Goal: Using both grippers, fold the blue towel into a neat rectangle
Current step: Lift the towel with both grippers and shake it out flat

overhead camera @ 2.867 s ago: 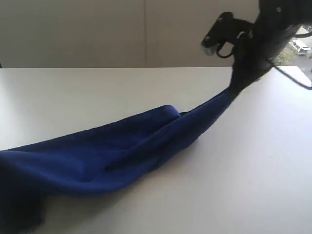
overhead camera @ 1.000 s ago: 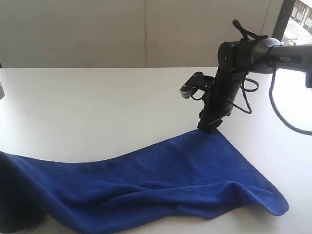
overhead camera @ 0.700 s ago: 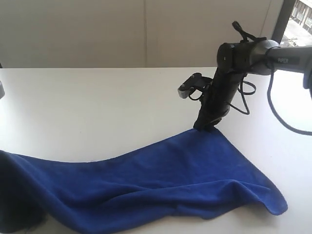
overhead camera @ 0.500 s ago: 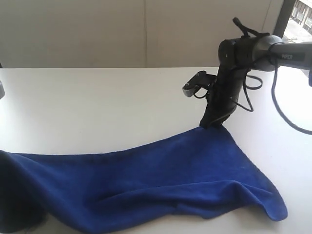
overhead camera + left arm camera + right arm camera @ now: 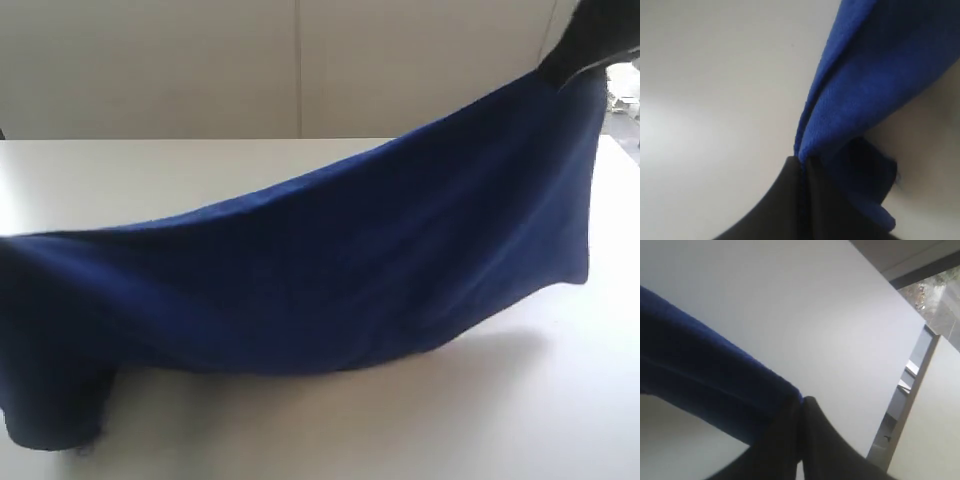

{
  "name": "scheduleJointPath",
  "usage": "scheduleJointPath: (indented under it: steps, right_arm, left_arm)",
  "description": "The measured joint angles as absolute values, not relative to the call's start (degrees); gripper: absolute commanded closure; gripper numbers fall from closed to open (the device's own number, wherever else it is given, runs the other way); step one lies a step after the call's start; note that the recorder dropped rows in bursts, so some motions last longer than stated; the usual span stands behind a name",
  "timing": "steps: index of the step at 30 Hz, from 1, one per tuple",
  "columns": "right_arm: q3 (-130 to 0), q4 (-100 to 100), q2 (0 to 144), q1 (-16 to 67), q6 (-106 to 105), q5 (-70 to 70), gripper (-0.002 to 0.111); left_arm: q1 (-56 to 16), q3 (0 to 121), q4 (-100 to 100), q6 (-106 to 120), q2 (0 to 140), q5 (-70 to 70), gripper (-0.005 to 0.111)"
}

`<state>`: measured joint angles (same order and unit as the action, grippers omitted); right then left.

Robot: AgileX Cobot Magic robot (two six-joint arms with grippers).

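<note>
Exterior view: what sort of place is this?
Probably an indoor lab or office test bench: a plain white table, pale wall panels behind it, and a window looking outdoors at one side.

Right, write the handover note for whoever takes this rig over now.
Left gripper: jaws shut on the low end of the towel.
Right gripper: jaws shut on the other end, held high.
Towel: hangs stretched between the two above the table, sagging in the middle.
Done: both ends gripped, no neat fold yet.
Left: probably bring the ends together, lay it flat, fold into a rectangle.
</note>
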<state>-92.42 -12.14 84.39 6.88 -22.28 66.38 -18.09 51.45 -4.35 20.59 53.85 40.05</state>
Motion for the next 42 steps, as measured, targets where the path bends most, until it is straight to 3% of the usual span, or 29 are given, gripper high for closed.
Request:
scheduleJointPath:
  steps: [6, 17, 30, 42]
  right_arm:
    - [-84.36, -12.29, 66.92, 6.88, -19.11, 69.14, 0.108]
    - [-72.16, -12.29, 48.03, 6.88, -13.65, 70.28, 0.108]
    - [-57.65, -12.29, 53.56, 6.88, -8.97, 62.75, 0.108]
    - [-54.44, -16.85, 55.78, 6.88, -5.37, 54.62, 0.108]
  left_arm:
    - [-18.09, 59.36, -0.37, 30.73, 47.07, 48.69, 0.107]
    - [-18.09, 61.83, 5.65, 35.32, 41.76, 64.72, 0.107]
    - [-18.09, 56.3, 3.35, 39.61, 49.95, 46.3, 0.107]
    - [-18.09, 53.17, 3.22, 39.85, 54.56, 48.92, 0.107]
